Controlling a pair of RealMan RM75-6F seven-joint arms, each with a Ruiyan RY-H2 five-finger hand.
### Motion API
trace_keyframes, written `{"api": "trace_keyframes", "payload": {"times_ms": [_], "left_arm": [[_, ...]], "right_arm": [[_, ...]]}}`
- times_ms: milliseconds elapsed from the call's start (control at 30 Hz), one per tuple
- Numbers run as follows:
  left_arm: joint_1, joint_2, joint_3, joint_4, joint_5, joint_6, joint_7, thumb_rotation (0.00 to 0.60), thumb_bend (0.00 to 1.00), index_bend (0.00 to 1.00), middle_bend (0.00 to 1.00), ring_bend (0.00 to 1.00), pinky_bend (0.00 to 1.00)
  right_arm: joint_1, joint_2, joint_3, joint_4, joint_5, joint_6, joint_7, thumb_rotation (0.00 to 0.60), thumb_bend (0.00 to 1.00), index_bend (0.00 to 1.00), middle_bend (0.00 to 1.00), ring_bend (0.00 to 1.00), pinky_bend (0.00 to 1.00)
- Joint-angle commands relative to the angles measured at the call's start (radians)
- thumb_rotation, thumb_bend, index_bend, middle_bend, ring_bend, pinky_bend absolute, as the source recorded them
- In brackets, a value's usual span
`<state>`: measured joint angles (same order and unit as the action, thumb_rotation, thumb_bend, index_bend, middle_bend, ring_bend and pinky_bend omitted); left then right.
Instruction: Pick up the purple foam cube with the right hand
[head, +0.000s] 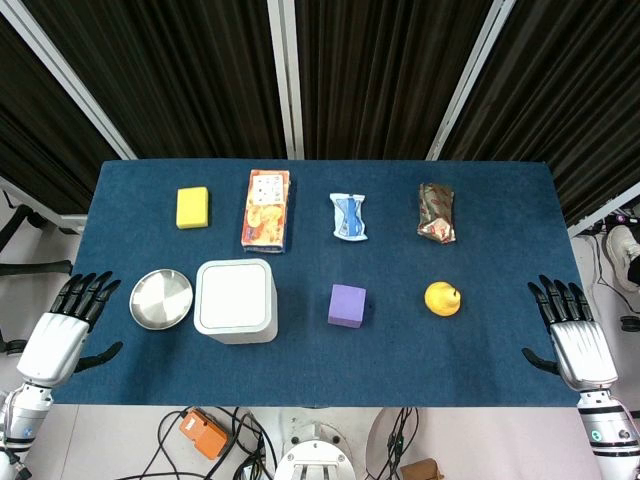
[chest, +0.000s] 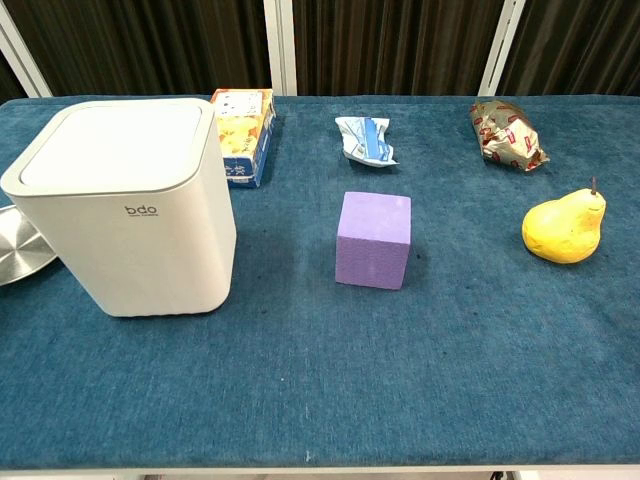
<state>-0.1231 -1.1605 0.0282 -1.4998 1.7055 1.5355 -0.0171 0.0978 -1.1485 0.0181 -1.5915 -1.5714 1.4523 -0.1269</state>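
The purple foam cube (head: 347, 305) (chest: 373, 240) sits on the blue table (head: 320, 370) near the front middle, untouched. My right hand (head: 568, 332) hovers at the table's right front edge, fingers spread, holding nothing, well to the right of the cube. At the left front edge my left hand (head: 66, 326) hovers the same way, fingers apart and empty. Neither hand shows in the chest view.
A yellow pear (head: 443, 298) (chest: 566, 229) lies between the cube and my right hand. A white lidded bin (head: 235, 299) (chest: 125, 205) and a steel dish (head: 161, 298) stand left of the cube. Along the back: a yellow sponge (head: 192, 207), snack box (head: 266, 209), blue-white packet (head: 349, 216), foil packet (head: 436, 212).
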Motion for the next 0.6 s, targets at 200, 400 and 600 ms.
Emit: {"api": "trace_keyframes", "payload": {"times_ms": [200,400,600], "left_arm": [[-0.002,0.011,0.003,-0.023,-0.015,-0.014,0.009,0.6,0.13,0.02,0.01,0.0,0.03],[0.004,0.014,-0.002,-0.03,-0.032,-0.01,0.02,0.6,0.13,0.02,0.01,0.0,0.03],[0.011,0.02,-0.01,-0.041,-0.059,-0.01,0.026,0.6,0.13,0.0,0.01,0.0,0.03]], "right_arm": [[0.064,-0.018,-0.002,-0.012,-0.076,-0.052,-0.006,0.6,0.28,0.0,0.0,0.0,0.0],[0.279,-0.064,0.072,-0.065,-0.085,-0.317,-0.171,0.6,0.28,0.0,0.0,0.0,0.0],[0.495,-0.208,0.146,-0.056,0.002,-0.586,-0.233,0.6,0.28,0.0,0.0,0.0,0.0]]}}
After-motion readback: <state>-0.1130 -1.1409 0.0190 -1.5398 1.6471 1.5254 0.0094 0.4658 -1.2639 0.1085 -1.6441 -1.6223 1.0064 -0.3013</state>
